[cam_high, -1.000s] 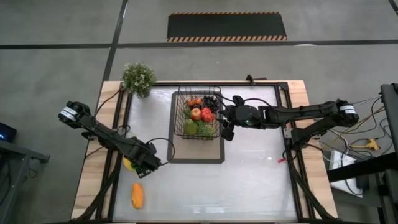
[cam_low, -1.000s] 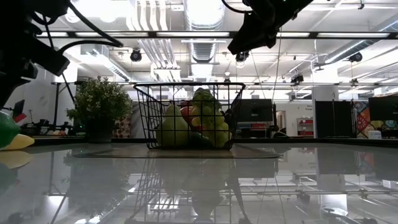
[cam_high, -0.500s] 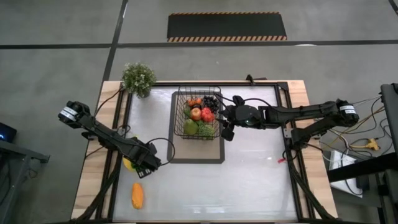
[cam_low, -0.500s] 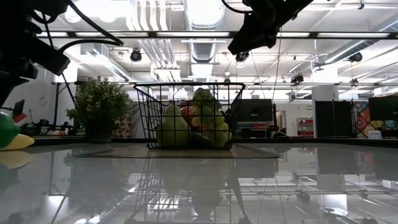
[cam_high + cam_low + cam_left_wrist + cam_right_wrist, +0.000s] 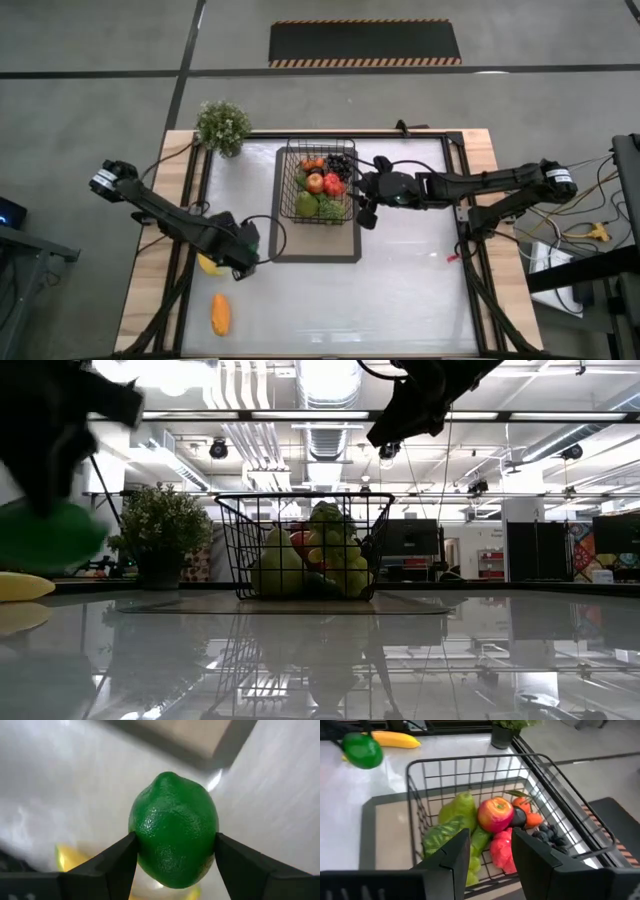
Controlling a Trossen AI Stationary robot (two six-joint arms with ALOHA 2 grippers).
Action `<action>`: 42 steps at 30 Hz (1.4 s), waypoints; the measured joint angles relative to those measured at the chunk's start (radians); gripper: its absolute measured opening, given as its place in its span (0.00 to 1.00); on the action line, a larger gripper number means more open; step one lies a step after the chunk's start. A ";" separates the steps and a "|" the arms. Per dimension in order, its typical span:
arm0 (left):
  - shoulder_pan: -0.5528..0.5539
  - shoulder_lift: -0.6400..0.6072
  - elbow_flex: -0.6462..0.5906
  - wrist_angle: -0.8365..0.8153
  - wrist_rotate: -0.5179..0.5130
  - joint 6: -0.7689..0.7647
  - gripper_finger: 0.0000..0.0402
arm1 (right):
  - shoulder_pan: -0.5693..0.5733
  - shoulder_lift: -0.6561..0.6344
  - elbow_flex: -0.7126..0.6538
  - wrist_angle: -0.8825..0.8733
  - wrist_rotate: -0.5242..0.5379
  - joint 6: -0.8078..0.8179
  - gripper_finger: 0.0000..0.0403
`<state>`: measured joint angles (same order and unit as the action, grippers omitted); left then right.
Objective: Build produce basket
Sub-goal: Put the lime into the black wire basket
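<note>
My left gripper (image 5: 243, 252) is shut on a green lime (image 5: 173, 830) at the table's left, just above a yellow banana (image 5: 209, 265) that lies on the table. In the low view the lime (image 5: 50, 535) hangs clear above the banana (image 5: 20, 586). The black wire basket (image 5: 318, 185) stands on a dark-bordered mat and holds a pear, apple (image 5: 495, 814), tomato, orange pieces and dark grapes. My right gripper (image 5: 365, 208) is open and empty, above the basket's right side. My left gripper pinches the lime between its two fingers, one finger (image 5: 117, 857) on each of its opposite sides (image 5: 140, 837) at its widest part. The fingers come from above. The lime is lifted clear of the table and of the banana.
An orange piece of produce (image 5: 221, 315) lies near the table's front left. A green potted plant (image 5: 223, 126) stands at the far left corner. The mat (image 5: 315, 245) reaches toward the near edge from the basket. The glossy table right of the mat is bare but for a small red object near its right edge.
My left gripper has risen with the lime and moved a little toward the basket. The lime, which was down beside the banana, now hangs clear above it. My right gripper has kept still.
</note>
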<state>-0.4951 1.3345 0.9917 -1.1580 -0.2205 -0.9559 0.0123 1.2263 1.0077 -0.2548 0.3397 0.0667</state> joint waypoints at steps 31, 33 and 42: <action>-0.082 -0.002 0.161 0.986 -0.544 1.036 0.57 | 0.176 0.065 -0.307 1.011 -0.347 -0.171 0.63; -0.078 0.023 0.160 1.026 -0.545 1.059 0.57 | 0.183 0.094 -0.307 1.076 -0.348 -0.203 0.67; -0.074 0.097 0.149 1.071 -0.613 1.067 0.57 | 0.195 0.165 -0.303 1.261 -0.411 -0.232 0.74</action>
<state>-0.5688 1.4316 1.1406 -0.0871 -0.8335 0.1113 0.2071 1.3916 0.7042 1.0066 -0.0709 -0.1653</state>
